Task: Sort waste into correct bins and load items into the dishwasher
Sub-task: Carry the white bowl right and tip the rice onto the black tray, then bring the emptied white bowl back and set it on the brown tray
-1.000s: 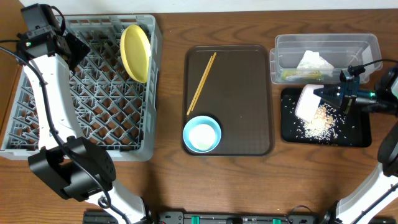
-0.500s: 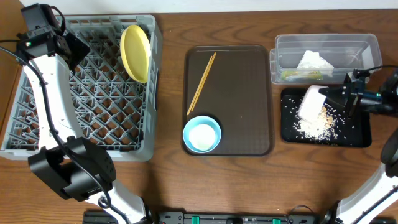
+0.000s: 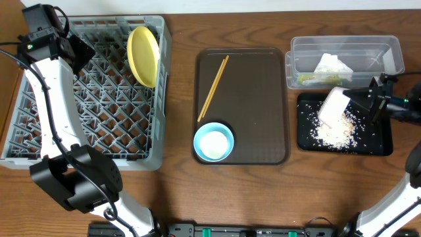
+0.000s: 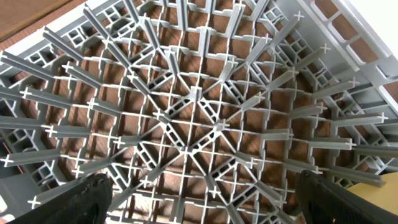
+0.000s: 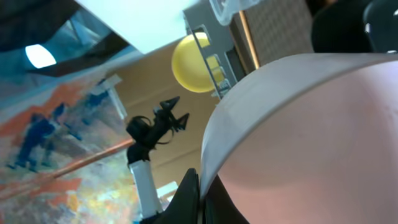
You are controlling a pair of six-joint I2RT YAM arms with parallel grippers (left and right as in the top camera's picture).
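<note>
Overhanging black tray (image 3: 380, 146) corner: white bowl (image 3: 333, 106)

Overhead looked straight down on the whole table (image 3: 177, 197). Left wrist faced down, close over the dish rack (image 4: 199, 112); right wrist sat tight against the white bowl (image 5: 298, 143), looking sideways toward the rack's yellow plate (image 5: 193, 62)

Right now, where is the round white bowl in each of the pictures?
Overhead: the round white bowl is far right, tilted over the shallow black rectangular tray, in the right gripper.
Left wrist: not in it; only the grey plastic dish rack shows.
Right wrist: it fills the lower right.
Shared landmark: the round yellow plate, seen overhead and by the right wrist.
</note>
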